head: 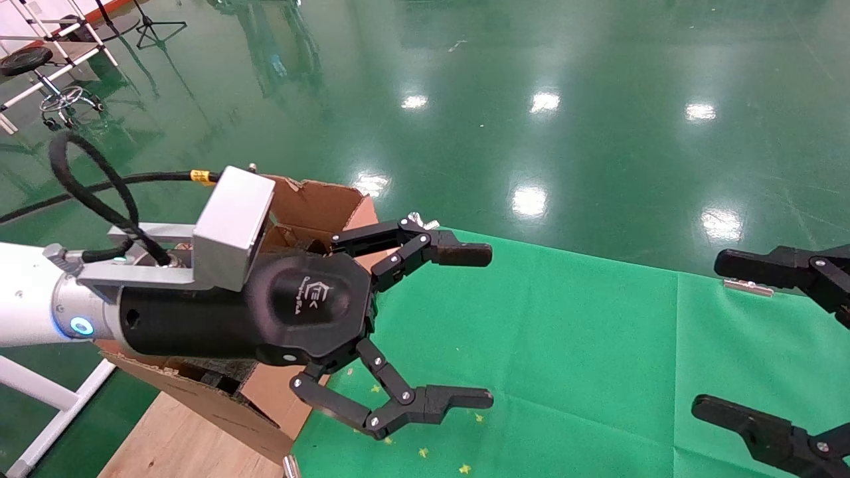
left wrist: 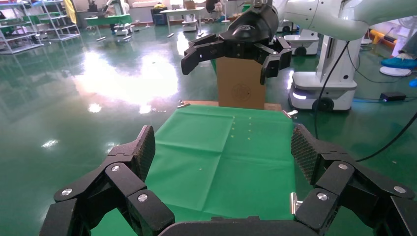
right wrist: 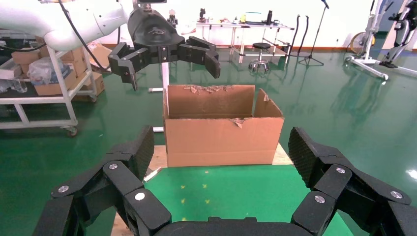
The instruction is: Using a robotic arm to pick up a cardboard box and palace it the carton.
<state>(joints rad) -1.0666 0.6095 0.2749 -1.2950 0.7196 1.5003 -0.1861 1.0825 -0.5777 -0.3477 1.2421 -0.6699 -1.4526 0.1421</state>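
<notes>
Left gripper (head: 465, 325) wide open, empty, above carton (head: 319, 206).

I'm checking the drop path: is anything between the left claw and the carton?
Nothing visible. The left claw hangs open and empty just above the carton's torn rim, only air between them. The right claw waits open across the table.

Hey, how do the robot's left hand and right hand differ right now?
The left hand hangs above the carton, at the green cloth's left edge; the right hand sits at the cloth's right edge, away from the carton. The left hand shows whole in the head view, with its white arm; the right hand shows only black fingers. Both are open and hold nothing.
</notes>
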